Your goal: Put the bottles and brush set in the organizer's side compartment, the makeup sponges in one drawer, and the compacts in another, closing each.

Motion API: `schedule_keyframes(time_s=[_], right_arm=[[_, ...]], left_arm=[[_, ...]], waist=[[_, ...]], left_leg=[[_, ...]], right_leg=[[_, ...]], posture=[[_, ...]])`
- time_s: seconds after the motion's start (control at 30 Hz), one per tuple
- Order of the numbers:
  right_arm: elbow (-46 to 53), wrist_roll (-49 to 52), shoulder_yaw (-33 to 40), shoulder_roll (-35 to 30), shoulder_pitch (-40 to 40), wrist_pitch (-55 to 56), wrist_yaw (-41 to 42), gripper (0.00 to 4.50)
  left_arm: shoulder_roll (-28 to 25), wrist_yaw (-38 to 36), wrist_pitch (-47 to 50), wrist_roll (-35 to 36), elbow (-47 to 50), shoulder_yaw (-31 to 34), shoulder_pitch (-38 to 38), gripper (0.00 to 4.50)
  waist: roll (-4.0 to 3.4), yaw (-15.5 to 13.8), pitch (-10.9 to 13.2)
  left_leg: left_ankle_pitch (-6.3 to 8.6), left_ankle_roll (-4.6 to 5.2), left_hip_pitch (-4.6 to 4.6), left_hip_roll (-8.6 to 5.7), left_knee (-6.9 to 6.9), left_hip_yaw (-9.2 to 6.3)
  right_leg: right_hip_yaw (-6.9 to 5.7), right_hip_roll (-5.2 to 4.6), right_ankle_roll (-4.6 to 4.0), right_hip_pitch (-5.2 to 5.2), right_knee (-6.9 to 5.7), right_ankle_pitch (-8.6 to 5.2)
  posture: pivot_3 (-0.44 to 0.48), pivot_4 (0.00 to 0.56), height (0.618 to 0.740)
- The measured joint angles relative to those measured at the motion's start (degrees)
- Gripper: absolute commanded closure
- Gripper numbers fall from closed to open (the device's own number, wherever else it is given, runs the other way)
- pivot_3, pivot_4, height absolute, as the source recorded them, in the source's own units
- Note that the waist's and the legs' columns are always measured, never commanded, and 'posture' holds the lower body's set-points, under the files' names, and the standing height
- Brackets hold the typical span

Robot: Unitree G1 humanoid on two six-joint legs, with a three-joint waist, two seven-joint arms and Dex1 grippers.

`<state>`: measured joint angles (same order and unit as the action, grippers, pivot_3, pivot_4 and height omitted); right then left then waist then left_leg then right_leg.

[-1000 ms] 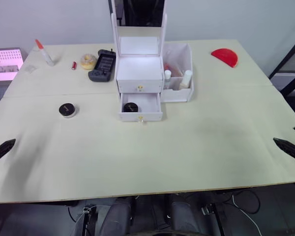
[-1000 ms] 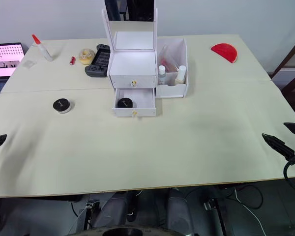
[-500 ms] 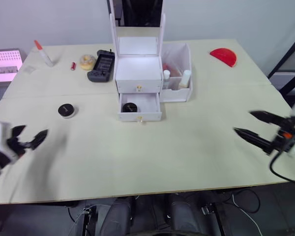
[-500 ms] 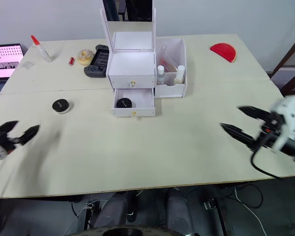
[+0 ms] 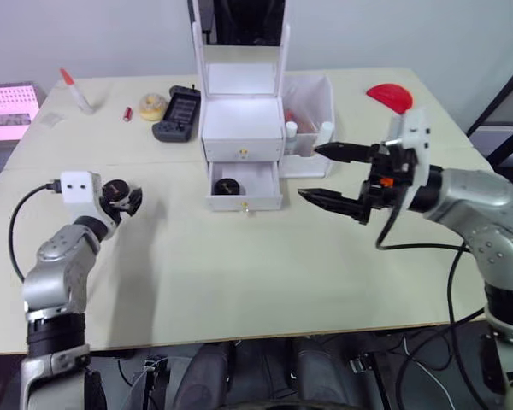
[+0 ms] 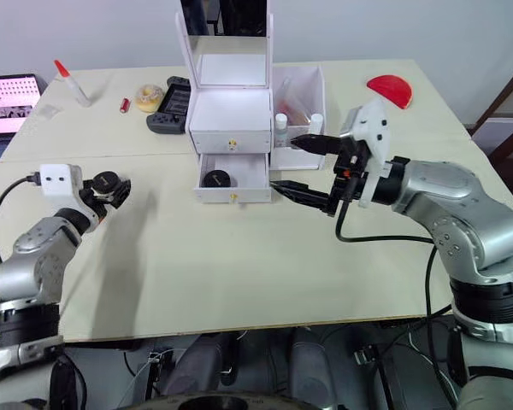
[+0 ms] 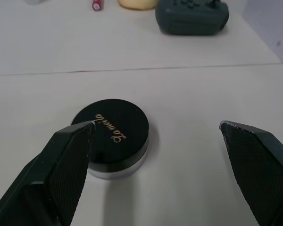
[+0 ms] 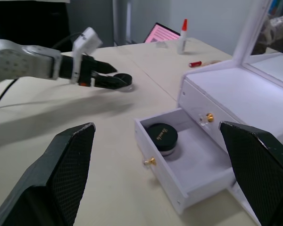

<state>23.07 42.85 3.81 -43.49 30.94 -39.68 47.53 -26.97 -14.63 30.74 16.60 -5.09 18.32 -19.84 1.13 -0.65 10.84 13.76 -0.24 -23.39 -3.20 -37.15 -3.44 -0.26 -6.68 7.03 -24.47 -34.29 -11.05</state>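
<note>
The white organizer (image 5: 242, 120) stands at the table's far middle, its upper drawer shut and its lower drawer (image 5: 244, 186) pulled out. One black compact (image 5: 227, 186) lies in that drawer. The other compact (image 7: 115, 134) sits on the table to the left, between the fingers of my open left gripper (image 7: 156, 126) and closer to one finger. My right gripper (image 5: 309, 172) hovers open just right of the open drawer, holding nothing. Two white-capped bottles (image 5: 291, 131) stand in the side compartment (image 5: 312, 94), with a reddish packet, seemingly the brush set, behind them. The makeup sponges are out of view.
Left of the organizer lie a black handheld device (image 5: 178, 113), a yellowish roll (image 5: 154, 105), a small red stick (image 5: 128, 113) and a white tube with a red tip (image 5: 75, 90). A red half-disc (image 5: 391, 96) lies at the far right. A laptop (image 5: 8, 107) sits off the left edge.
Both arms came in from the table's near corners. My left gripper reached the compact on the table; my right gripper moved up beside the open drawer.
</note>
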Motion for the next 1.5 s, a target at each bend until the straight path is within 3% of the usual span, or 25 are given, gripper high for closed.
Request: schedule_keyframes(time_s=[0.13,0.67,0.97,1.07,1.13,1.5], right_arm=[[0.21,-0.03,-0.67,0.61,1.3,-0.05,-0.4,0.0],[1.64,-0.97,-0.33,1.77,-1.15,-1.24,-2.89,0.0],[2.18,-0.9,-0.17,1.76,-1.23,-1.74,-3.46,0.0],[2.18,-0.91,-0.2,1.77,-1.22,-1.92,-3.57,0.0],[2.18,-0.93,-0.23,1.82,-1.21,-1.98,-3.65,0.0],[2.7,-0.95,-0.11,1.79,-2.1,-2.15,-3.98,0.0]], left_arm=[[-0.02,1.34,-2.07,-2.51,-7.03,-1.19,-4.89,0.05],[-0.74,1.78,-7.29,-5.37,-23.15,-2.09,-11.88,0.05],[-0.83,1.05,-7.33,-5.97,-24.08,-2.37,-12.25,0.05],[-0.82,0.81,-7.5,-6.01,-24.2,-2.6,-12.33,0.94],[-0.8,0.65,-7.63,-6.02,-24.36,-3.12,-12.54,1.83],[-0.78,-2.29,-15.83,-6.25,-23.46,-3.81,-12.05,1.81]], waist=[[0.0,-0.05,0.0],[0.0,-0.06,0.0],[0.0,-0.06,0.0],[0.0,-0.07,0.0],[0.0,-0.06,0.0],[0.01,-0.13,0.0]], left_leg=[[0.0,0.0,0.0,0.0,-0.01,-0.01],[-0.02,-0.02,0.0,-0.02,-0.01,-0.01],[-0.02,-0.02,0.01,-0.01,-0.01,-0.02],[-0.02,-0.02,0.01,-0.01,-0.01,-0.02],[-0.02,-0.02,0.01,-0.01,-0.01,-0.02],[-0.02,-0.02,-0.01,0.0,-0.01,-0.03]], right_leg=[[-0.01,0.02,0.01,0.0,-0.01,0.0],[-0.01,-0.01,0.08,0.0,-0.06,0.05],[0.0,-0.02,0.11,0.0,-0.07,0.07],[0.0,-0.02,0.11,0.0,-0.06,0.07],[0.0,-0.02,0.11,0.0,-0.07,0.07],[0.0,-0.03,0.1,-0.01,-0.05,0.08]], posture=[[0.0,0.15,0.738],[0.0,0.15,0.738],[0.0,0.15,0.738],[0.0,0.15,0.738],[0.0,0.15,0.738],[0.0,0.15,0.738]])
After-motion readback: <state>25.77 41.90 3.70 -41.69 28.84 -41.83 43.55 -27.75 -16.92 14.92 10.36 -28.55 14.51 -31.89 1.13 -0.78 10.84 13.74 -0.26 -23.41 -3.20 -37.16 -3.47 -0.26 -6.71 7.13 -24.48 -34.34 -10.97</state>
